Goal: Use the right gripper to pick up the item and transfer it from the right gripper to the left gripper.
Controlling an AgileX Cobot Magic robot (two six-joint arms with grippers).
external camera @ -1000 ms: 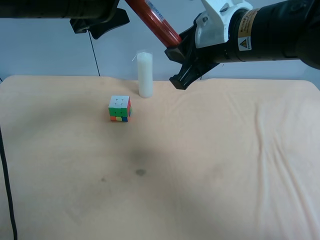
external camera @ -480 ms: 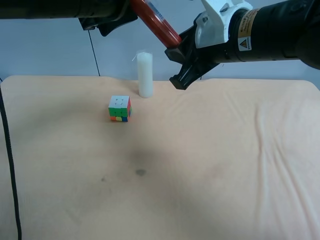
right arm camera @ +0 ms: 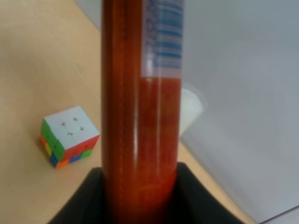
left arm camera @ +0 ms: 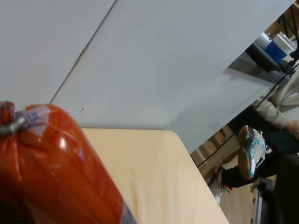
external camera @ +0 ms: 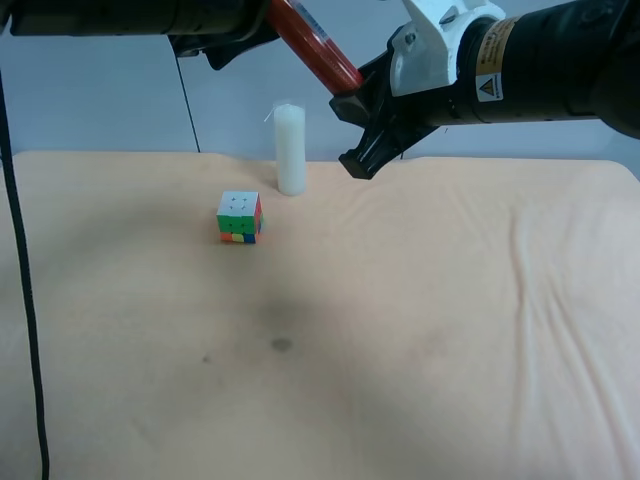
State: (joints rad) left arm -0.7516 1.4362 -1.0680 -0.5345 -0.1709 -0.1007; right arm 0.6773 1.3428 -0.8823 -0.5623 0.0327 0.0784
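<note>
Your right gripper (external camera: 352, 130) has its 2 fingers clamped on the lower end of the red stick (external camera: 318, 48), which slants up and away from them, clear of the table (external camera: 450, 330). The stick's crimped upper end reaches the left gripper (external camera: 225, 35), whose fingers stand wide; you cannot tell whether they touch it. Below the right fingers, well apart, stands the candle (external camera: 290, 150), and beyond it sits the cube (external camera: 239, 217).

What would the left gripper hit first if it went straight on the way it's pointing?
Most likely the crimped upper end of the item, right ahead of the left gripper; depth is uncertain.
</note>
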